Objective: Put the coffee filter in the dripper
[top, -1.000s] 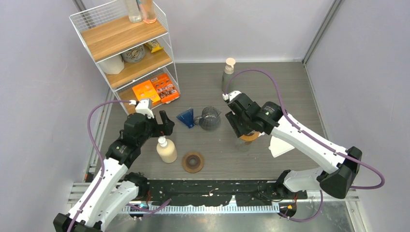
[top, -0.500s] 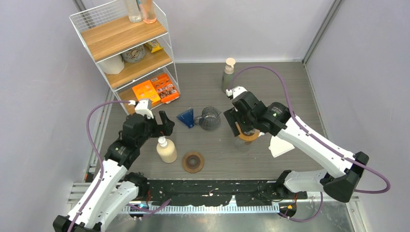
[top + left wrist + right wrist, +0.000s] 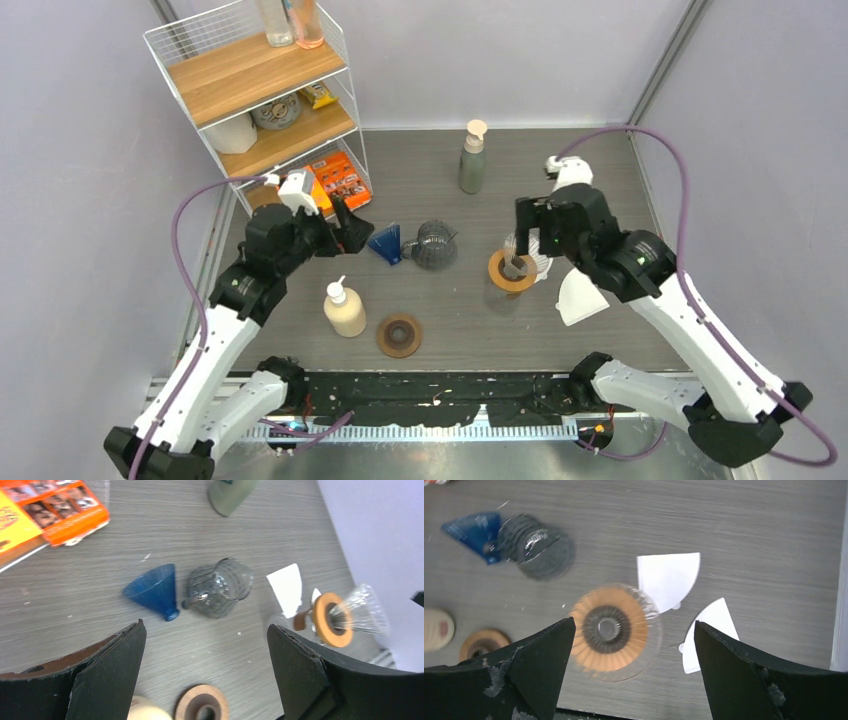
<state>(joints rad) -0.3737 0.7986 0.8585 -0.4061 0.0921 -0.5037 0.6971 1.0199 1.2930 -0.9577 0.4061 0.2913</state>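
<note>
The clear glass dripper (image 3: 610, 627) with an orange wooden collar stands upright right of the table's middle; it also shows in the top view (image 3: 515, 270) and the left wrist view (image 3: 345, 617). It holds no filter. Two white paper filters lie flat beside it, one touching its far rim (image 3: 669, 580), one to its right (image 3: 709, 635) (image 3: 580, 297). My right gripper (image 3: 634, 672) (image 3: 530, 238) is open and empty, high above the dripper and filters. My left gripper (image 3: 205, 675) (image 3: 347, 232) is open and empty, above the table left of a blue cone (image 3: 156, 590).
A dark glass pitcher (image 3: 435, 243) lies beside the blue cone (image 3: 385, 243). A cream soap bottle (image 3: 345, 310) and a brown wooden ring (image 3: 399, 334) sit near the front. A grey-green pump bottle (image 3: 472, 158) stands at the back. A wire shelf (image 3: 262, 95) fills the back left.
My right gripper has risen and drawn back to the right, uncovering the dripper. My left gripper has shifted a little farther and right, toward the blue cone.
</note>
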